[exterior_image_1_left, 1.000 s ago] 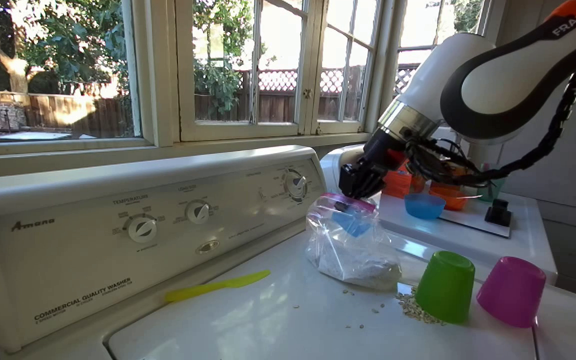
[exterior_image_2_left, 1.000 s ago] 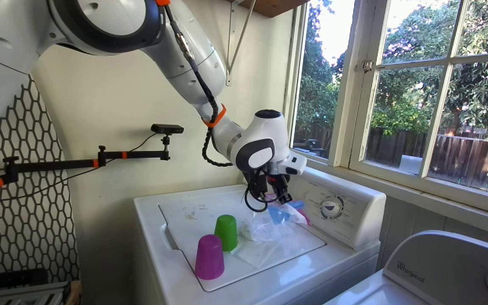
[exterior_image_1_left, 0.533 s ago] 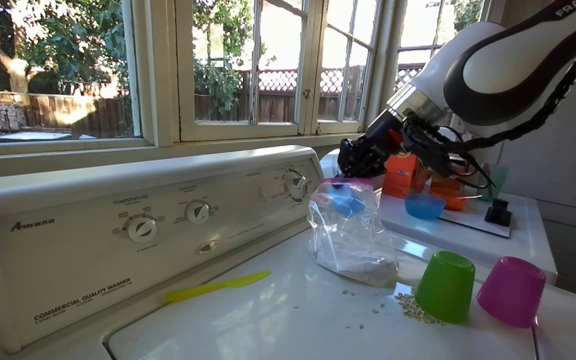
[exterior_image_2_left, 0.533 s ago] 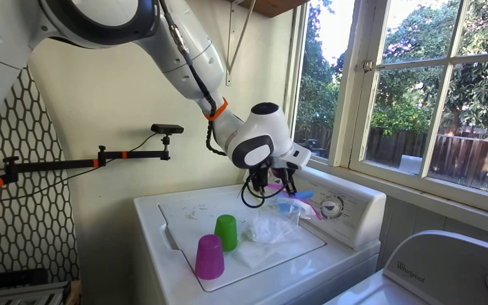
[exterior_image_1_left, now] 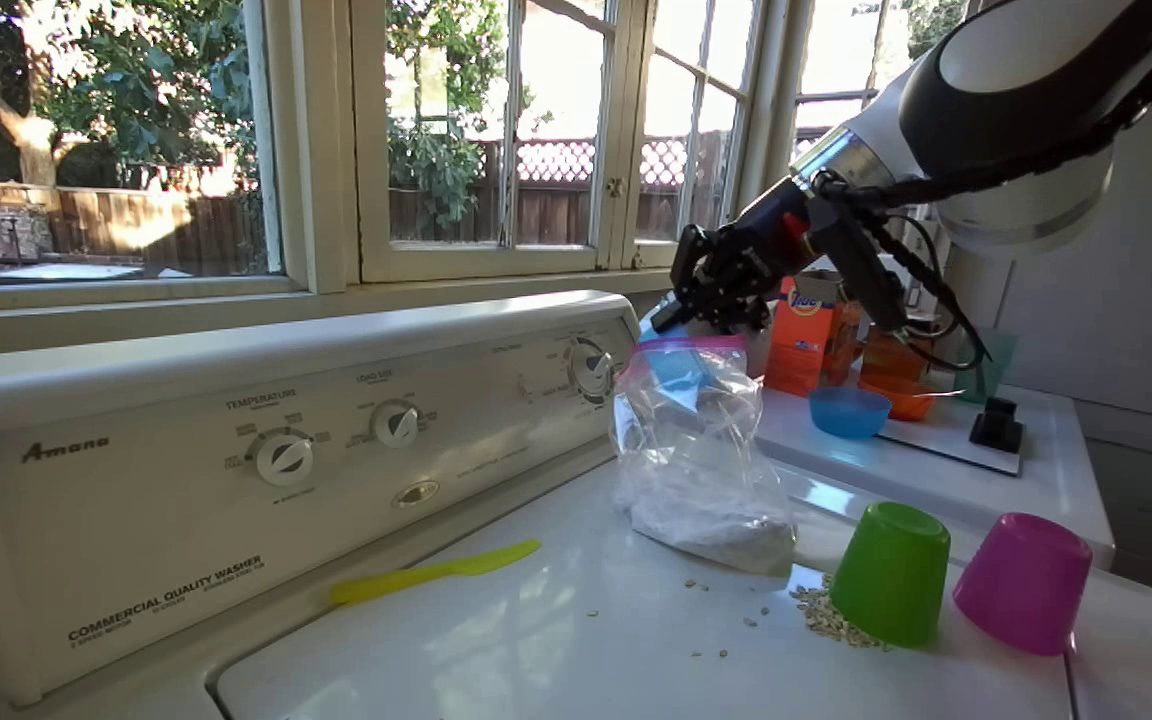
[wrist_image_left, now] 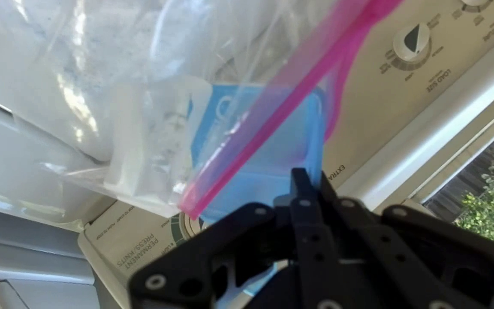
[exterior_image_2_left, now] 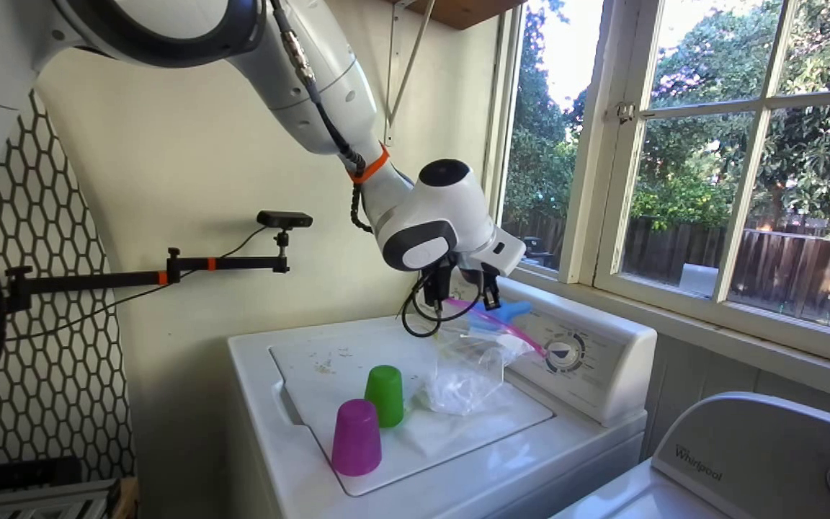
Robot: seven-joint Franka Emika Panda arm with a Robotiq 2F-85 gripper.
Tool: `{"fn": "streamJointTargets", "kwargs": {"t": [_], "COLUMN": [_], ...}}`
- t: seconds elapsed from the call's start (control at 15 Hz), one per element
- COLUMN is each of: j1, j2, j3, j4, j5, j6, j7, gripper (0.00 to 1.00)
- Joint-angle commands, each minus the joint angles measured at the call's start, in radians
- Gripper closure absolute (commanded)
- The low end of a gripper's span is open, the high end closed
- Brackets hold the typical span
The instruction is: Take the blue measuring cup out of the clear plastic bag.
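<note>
Pinching the edge of the blue measuring cup in the Robotiq gripper, closed down to the thin plastic wall. Can trace the cup across the mouth of the clear plastic bag, partly past the pink zip strip, partly behind creased film and glare; hard to judge how deep. Can glimpse another patch of blue through the black linkage in the wrist view, too covered to make out. Cannot name the whitish filling, blurred at the bottom of the bag, on the Amana washer. Can see, to the near right in an exterior view, an upside-down green cup with pale flakes just beside, and a magenta cup, likewise upside down; to the left, a yellow-green plastic knife. Can pick out an orange Tide box at the far right, partly hidden by the gripper. Can see a Whirlpool machine cut off at the near right in an exterior view.
</note>
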Motion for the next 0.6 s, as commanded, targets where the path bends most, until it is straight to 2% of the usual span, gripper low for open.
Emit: {"fn": "streamJointTargets", "kwargs": {"t": [0.0,0.2,0.53], "j1": [-0.039,-0.036,-0.094], "j2": [-0.033,-0.054,-0.071], "j3": [0.039,0.028,0.106], "j4": [-0.056,-0.085,-0.112], "j5": [0.034,0.024,0.026], "j6": [0.071,0.137,0.252], "j7": [-0.006,0.001,0.013], "gripper": [0.99,0.99,0.99]}}
